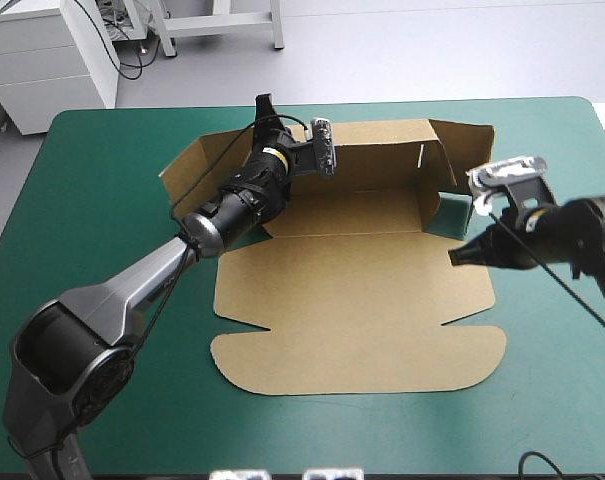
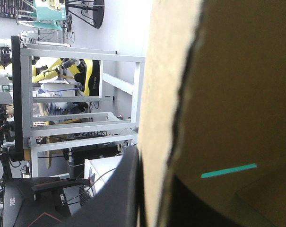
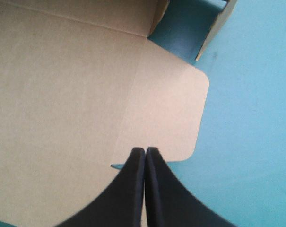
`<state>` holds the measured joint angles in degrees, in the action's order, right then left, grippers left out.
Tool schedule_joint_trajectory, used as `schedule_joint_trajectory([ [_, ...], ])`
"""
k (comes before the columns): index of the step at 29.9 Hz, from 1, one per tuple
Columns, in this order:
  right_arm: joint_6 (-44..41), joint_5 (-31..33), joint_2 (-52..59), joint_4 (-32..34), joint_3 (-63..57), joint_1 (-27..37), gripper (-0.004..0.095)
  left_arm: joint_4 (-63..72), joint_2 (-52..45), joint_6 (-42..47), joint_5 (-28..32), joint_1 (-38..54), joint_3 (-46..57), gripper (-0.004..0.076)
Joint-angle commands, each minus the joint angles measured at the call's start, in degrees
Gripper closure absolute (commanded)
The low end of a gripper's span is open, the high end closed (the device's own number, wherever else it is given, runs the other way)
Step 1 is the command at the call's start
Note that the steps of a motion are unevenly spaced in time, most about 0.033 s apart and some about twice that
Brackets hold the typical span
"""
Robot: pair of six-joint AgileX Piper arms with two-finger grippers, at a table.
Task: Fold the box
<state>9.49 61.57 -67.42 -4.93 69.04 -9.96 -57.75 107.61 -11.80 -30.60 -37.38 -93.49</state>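
The brown box (image 1: 352,300) lies mid-table with its lid flat toward the near edge. Its back wall (image 1: 382,150) and both side flaps stand raised. My left gripper (image 1: 265,108) reaches over the tray to the left end of the back wall's upper edge. In the left wrist view the left gripper (image 2: 157,189) is shut on the box (image 2: 237,71), a black finger on each face of the board. My right gripper (image 1: 455,256) is shut at the lid's right side. In the right wrist view the right gripper (image 3: 145,150) points over the lid's rounded corner flap (image 3: 166,104), with nothing seen between its fingers.
The raised right side flap (image 1: 452,190) stands just beyond the right gripper. Bare teal-green cover (image 1: 552,400) surrounds the box on the right, at the front and on the left (image 1: 92,220). A narrow slot (image 2: 228,170) cuts through the held wall.
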Motion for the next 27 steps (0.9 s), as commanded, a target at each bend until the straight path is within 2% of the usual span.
schedule_joint_trajectory([
  [1, 1.0, -6.4, 11.8, -0.4, -8.2, 0.1, 0.0922, 0.6, -3.3, 1.7, 0.0, 0.0, -1.8, 0.0731],
  [7, -0.1, -4.3, 29.1, -3.1, -16.6, 0.1, 0.0922, 0.7, -3.3, 1.7, -0.2, 0.0, -1.8, 0.0731],
  [13, -0.1, -7.2, 39.7, -2.7, -17.2, 0.1, 0.0922, 1.1, -3.3, 1.7, -0.1, 0.0, -1.8, 0.0731],
  [21, 1.3, -8.2, 38.7, -3.1, -16.9, 0.1, 0.0922, 2.4, -3.3, 1.7, -1.4, 0.0, -1.8, 0.0731],
  [27, 4.1, -17.9, 35.2, -3.0, -12.5, 0.1, 0.0922, 2.4, -3.3, 1.7, -1.6, 0.0, -1.8, 0.0731],
])
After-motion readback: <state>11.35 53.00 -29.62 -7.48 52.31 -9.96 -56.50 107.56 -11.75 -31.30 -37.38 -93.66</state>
